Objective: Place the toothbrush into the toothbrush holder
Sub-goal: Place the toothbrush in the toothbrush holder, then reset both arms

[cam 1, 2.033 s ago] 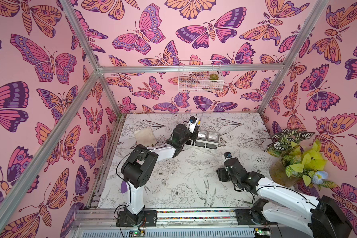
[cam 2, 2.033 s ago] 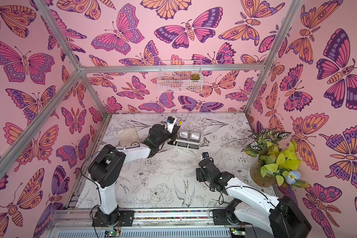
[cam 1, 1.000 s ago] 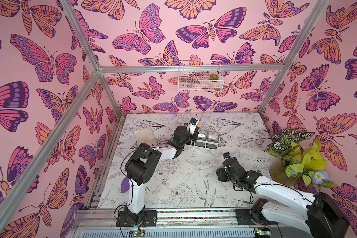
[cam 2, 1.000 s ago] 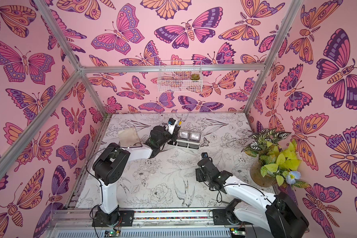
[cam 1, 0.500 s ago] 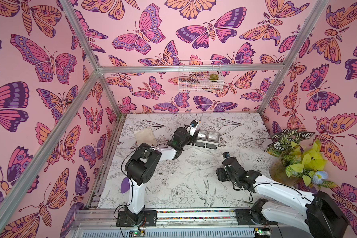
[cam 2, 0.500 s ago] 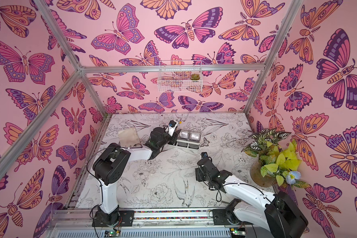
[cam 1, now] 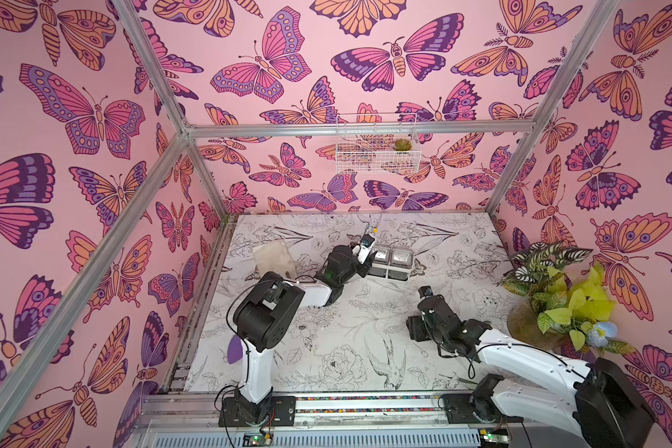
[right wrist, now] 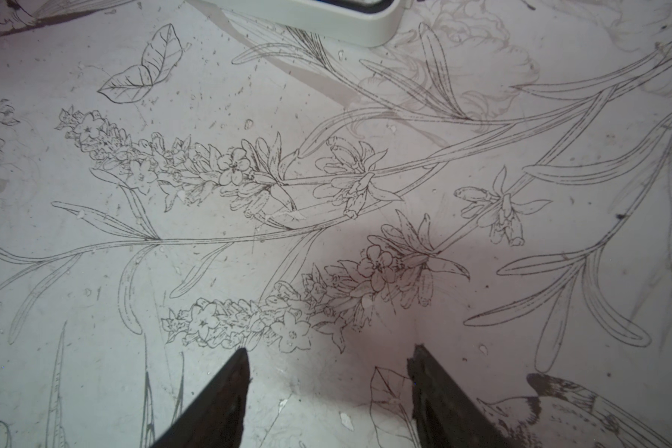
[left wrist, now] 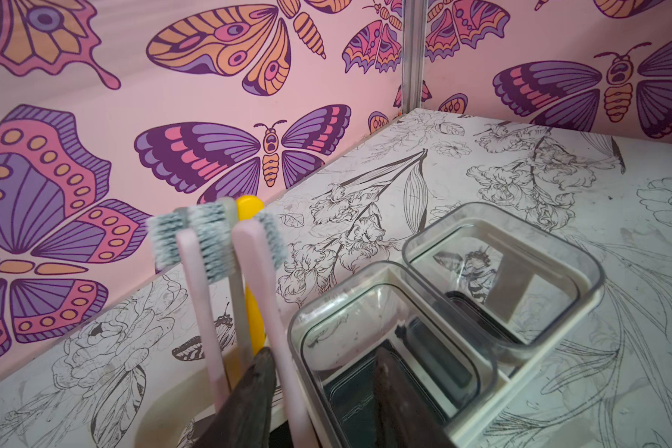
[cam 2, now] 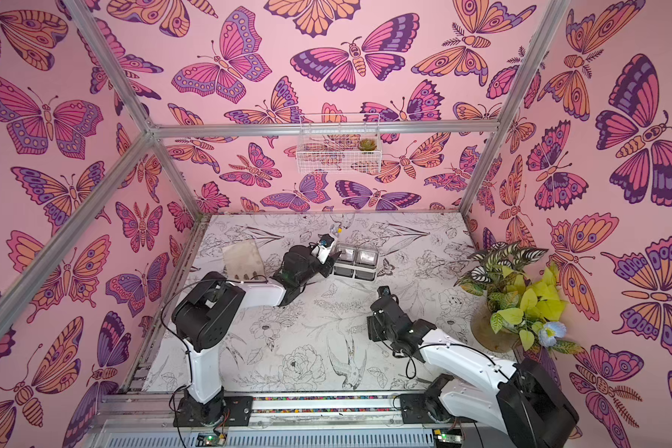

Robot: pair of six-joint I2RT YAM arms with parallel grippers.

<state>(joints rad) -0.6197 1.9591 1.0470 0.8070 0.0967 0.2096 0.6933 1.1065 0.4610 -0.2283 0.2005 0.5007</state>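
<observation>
Black jaws of the left gripper (left wrist: 323, 357) have just parted at the 9 o'clock end of the holder (left wrist: 516, 378), so the pink toothbrush (left wrist: 262, 294) between them seems to stand there unaided; the task looks nearly done. The right gripper (right wrist: 328, 349), at the holder's 5 o'clock, hangs spread over bare table (right wrist: 210, 97). The wire basket (cam 1: 377, 165) at 12 o'clock holds one small plant (cam 1: 402, 144). The holder carries three more brushes (left wrist: 200, 294); its two clear cups (left wrist: 501, 279) look empty.

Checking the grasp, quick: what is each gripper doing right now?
Left gripper: open, fingers apart around the pink toothbrush, not clamping it.
Right gripper: open, empty, above the table.
</observation>
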